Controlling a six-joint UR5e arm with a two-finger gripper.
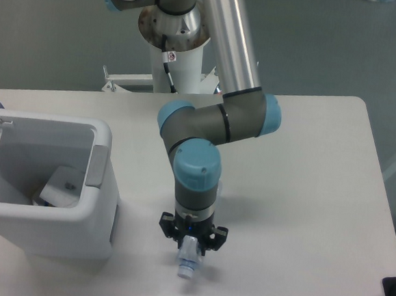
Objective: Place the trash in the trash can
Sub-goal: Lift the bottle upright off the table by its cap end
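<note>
One carton already lies in the open trash can at your 9 o'clock. Your tool looks clamped on the bottle at 6 o'clock, above the counter; lift clear of the rim before swinging left.

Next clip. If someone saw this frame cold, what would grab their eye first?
Most likely the arm reaching down over the front middle of the table, its gripper closed around a clear bottle whose capped end pokes out toward the camera. Next, the big white trash can at the left, lid open, with a small flat white carton already lying inside.
</note>
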